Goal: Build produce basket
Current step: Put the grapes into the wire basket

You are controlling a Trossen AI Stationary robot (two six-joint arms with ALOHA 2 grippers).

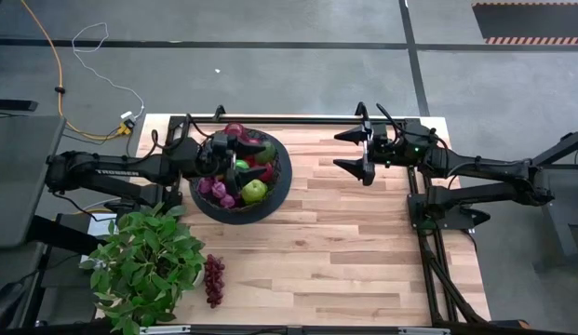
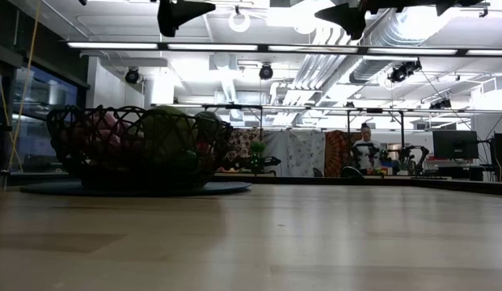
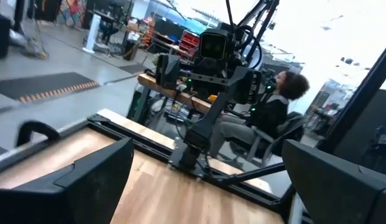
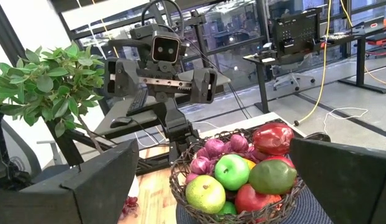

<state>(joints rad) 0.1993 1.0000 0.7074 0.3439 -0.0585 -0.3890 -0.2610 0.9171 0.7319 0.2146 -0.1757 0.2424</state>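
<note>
The black wire basket stands on a dark round mat at the table's far left, holding produce: green apples, red pomegranates, red onions and an avocado. A dark red grape bunch lies on the bare wood near the front left. My left gripper hangs open, level, above the basket, its fingers clear of the fruit. My right gripper hangs open above the table's far right, facing the basket, with nothing between its fingers.
A leafy potted plant stands at the front left corner, beside the loose grape bunch. Bare wood fills the middle and right of the table. A person sits beyond the table's right side.
</note>
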